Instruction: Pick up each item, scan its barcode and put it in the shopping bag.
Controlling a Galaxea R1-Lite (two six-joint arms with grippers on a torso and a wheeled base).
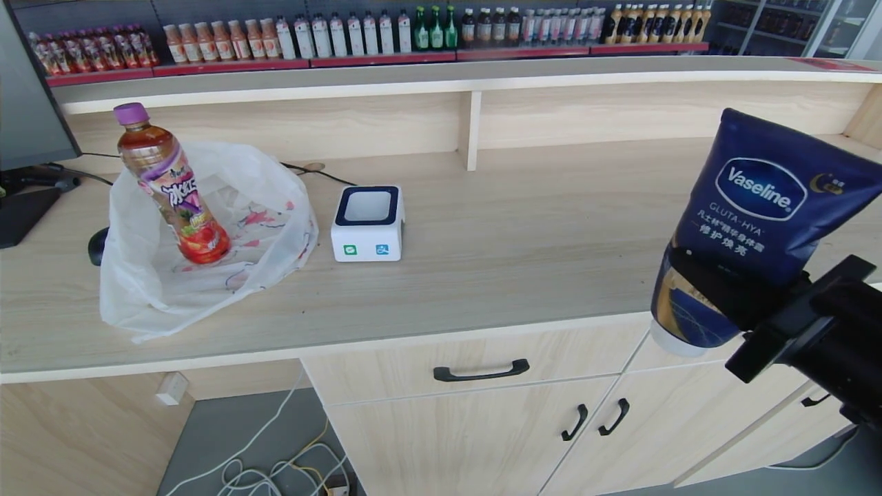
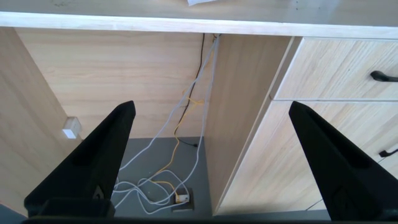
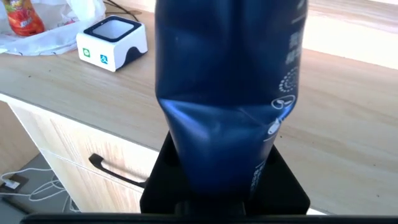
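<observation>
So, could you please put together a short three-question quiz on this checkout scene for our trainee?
1. True or false: the right gripper holds the blue tube.
2. The bottle stands: A inside the shopping bag; B beside it; C behind it.
3. Fill in: the jaws of the left gripper stand ____.

Key: 1 true; 2 A; 3 open.

Even indoor light over the counter (image 1: pixel 524 227).
We see soft shadows under the scanner (image 1: pixel 367 222) and shopping bag (image 1: pixel 145 275), a pale sheen on the blue tube (image 3: pixel 230 118), and the counter's straight edges bowing toward the head view's sides.
</observation>
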